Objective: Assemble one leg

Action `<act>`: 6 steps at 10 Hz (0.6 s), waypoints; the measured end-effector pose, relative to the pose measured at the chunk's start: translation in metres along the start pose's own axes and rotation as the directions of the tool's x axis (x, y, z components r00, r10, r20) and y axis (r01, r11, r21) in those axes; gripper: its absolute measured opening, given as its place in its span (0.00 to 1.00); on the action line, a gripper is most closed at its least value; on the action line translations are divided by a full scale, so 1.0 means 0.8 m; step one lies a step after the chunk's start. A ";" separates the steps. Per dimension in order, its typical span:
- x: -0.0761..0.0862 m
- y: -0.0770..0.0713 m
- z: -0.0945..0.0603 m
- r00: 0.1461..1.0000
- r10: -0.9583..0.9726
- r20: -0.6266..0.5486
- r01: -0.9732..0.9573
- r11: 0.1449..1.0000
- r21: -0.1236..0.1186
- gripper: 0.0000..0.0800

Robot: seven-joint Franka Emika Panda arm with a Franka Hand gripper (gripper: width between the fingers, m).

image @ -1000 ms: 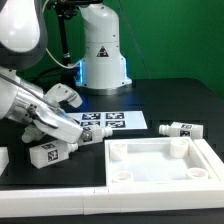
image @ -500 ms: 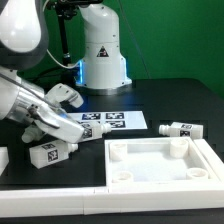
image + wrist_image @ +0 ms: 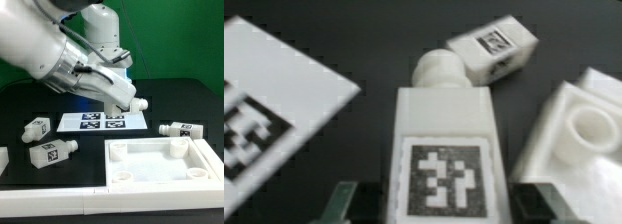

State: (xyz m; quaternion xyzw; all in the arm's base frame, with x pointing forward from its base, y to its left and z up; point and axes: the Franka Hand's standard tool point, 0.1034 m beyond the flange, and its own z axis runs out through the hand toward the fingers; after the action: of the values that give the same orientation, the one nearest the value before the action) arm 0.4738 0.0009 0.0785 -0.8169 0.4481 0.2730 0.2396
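Note:
My gripper (image 3: 138, 104) is shut on a leg (image 3: 142, 103), a small white post with a black-and-white tag, and holds it above the table by the right end of the marker board (image 3: 95, 122). In the wrist view this leg (image 3: 441, 150) lies between my two dark fingers (image 3: 349, 200), with its round end pointing away from the camera. Three other legs lie on the black table: one on the exterior view's left (image 3: 38, 128), one in front of it (image 3: 52, 152), and one on the right (image 3: 182, 129), which also shows in the wrist view (image 3: 491, 48).
The large flat white tray-like piece (image 3: 205, 158) with raised corners lies in front, and its corner shows in the wrist view (image 3: 580, 120). A white piece (image 3: 3, 158) is cut off at the exterior view's left edge. The robot base (image 3: 100, 60) stands behind.
The arm has swung from low on the exterior view's left to the middle, and it now holds a leg above the table. The left leg it was covering shows again.

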 end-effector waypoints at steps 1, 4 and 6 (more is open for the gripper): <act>0.000 -0.003 0.000 0.998 -0.001 -0.060 0.001 1.000 0.004 0.36; -0.025 -0.065 -0.029 0.961 -0.084 -0.265 0.074 0.996 -0.045 0.36; -0.020 -0.114 -0.059 0.896 -0.165 -0.413 0.156 0.986 -0.055 0.36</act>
State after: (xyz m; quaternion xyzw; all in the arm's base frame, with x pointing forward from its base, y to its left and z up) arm 0.5563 0.0250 0.1373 -0.8928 0.4172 0.0765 0.1516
